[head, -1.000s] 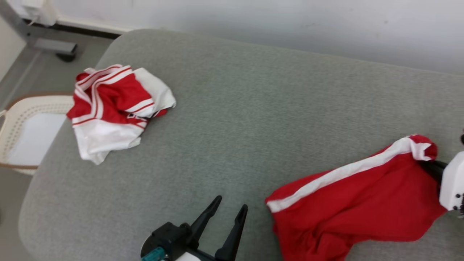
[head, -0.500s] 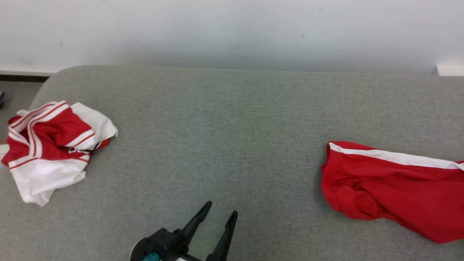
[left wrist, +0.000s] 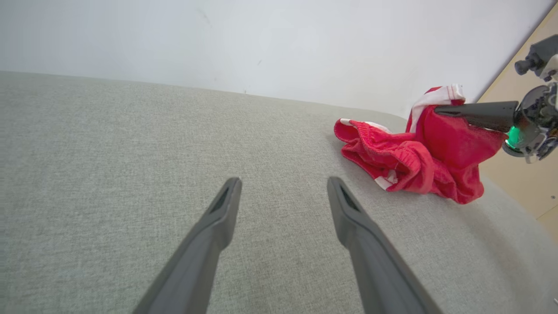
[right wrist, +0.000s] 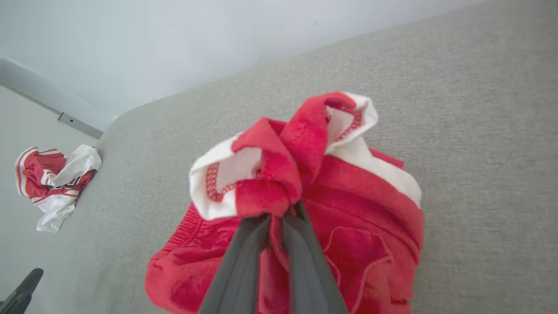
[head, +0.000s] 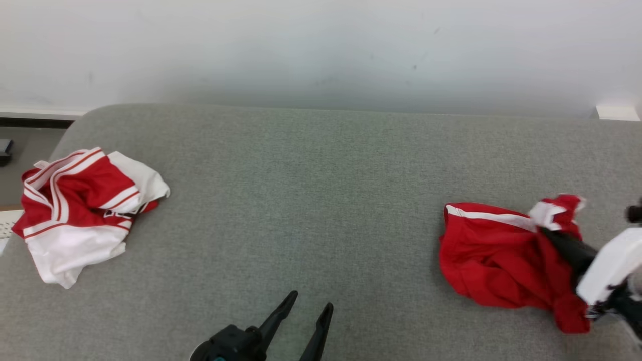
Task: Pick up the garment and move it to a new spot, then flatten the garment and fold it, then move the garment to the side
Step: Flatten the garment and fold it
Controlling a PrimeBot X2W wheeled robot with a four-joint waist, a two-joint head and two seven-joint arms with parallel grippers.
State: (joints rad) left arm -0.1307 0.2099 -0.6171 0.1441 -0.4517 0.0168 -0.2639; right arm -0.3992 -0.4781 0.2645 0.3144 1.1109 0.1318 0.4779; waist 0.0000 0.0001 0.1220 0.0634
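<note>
The garment (head: pixel 489 265) is a pair of red shorts with a white side stripe, bunched at the right of the grey cushion (head: pixel 311 190). My right gripper (head: pixel 544 231) is shut on a red and white fold of it and holds that corner raised, while the rest lies on the cushion. The right wrist view shows the fingers (right wrist: pixel 244 257) pinching the cloth (right wrist: pixel 362 209) at my right gripper (right wrist: pixel 279 216). In the left wrist view the garment (left wrist: pixel 409 161) hangs from my right gripper (left wrist: pixel 440 111). My left gripper (head: pixel 311 301) stands open and empty at the front middle, apart from the shorts; its own view (left wrist: pixel 284 181) shows bare cushion between the fingers.
A crumpled red and white jersey (head: pixel 85 210) lies at the cushion's left end, also in the right wrist view (right wrist: pixel 54 183). A white wall (head: pixel 321 50) runs behind the cushion. Floor (head: pixel 20 145) lies beyond the left edge, and a light wooden panel (left wrist: pixel 523 183) past the right end.
The head camera has turned, shifting the whole picture. The shorts, stretched out before, are now bunched, with my right gripper holding a corner up. The left gripper stays open.
</note>
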